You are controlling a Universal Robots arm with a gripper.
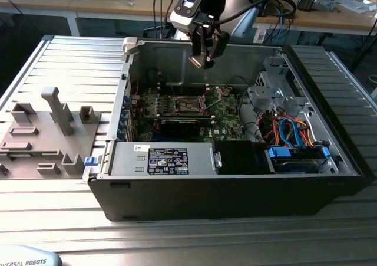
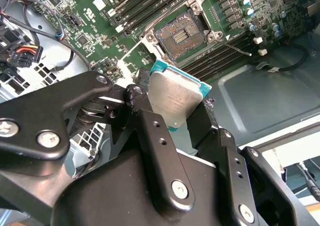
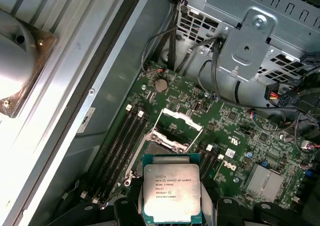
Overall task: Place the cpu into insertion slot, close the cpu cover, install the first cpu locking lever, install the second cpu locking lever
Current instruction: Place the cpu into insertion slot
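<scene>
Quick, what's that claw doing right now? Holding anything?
Gripper: shut on the cpu, gripping it by two opposite edges.

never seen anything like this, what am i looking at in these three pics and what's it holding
This is a robot arm working inside an opened desktop computer. The exterior view comes from a camera off the arm: the computer case lies on a ribbed metal table, with the arm's black tool hanging over the green board. On the exterior view's left lies a grey holder plate with upright pegs. The two wrist views come from cameras riding on the arm. Both show what the tool holds: the cpu, a small square chip with a silver-grey top, pinched by its edges. Beneath it the socket is bare and the cpu cover stands flipped open, so the chip is not yet placed.
</scene>
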